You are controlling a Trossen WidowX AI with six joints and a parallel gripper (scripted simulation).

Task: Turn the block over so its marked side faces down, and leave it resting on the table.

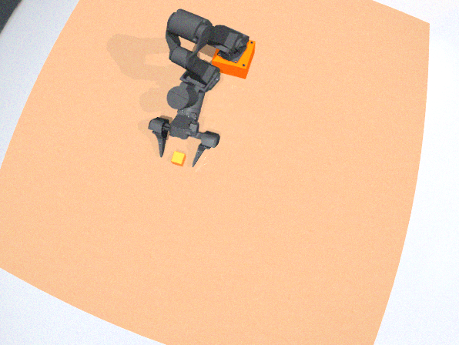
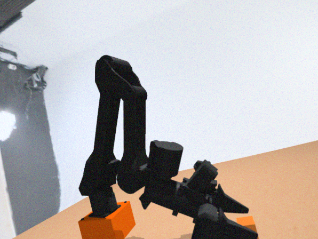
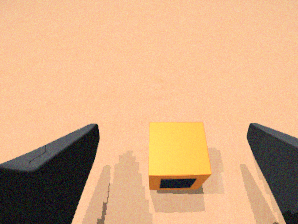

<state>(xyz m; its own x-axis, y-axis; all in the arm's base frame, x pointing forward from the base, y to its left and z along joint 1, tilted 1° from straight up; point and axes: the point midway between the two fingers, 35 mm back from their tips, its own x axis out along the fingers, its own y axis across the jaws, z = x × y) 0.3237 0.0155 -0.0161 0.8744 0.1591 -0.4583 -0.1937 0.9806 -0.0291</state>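
Note:
The small yellow-orange block appears to sit on the table. Its top face is plain yellow. The dark square mark is on the side that faces back toward the gripper, seen at a steep angle in the wrist view. My gripper is wide open and empty. Its fingers stand apart on either side of the block, with a gap on each side and no contact. The block's underside and far side are hidden.
The orange base of the arm stands on the table behind the gripper. The arm is folded up between the base and the block. The table's edges lie far from the block in the top view.

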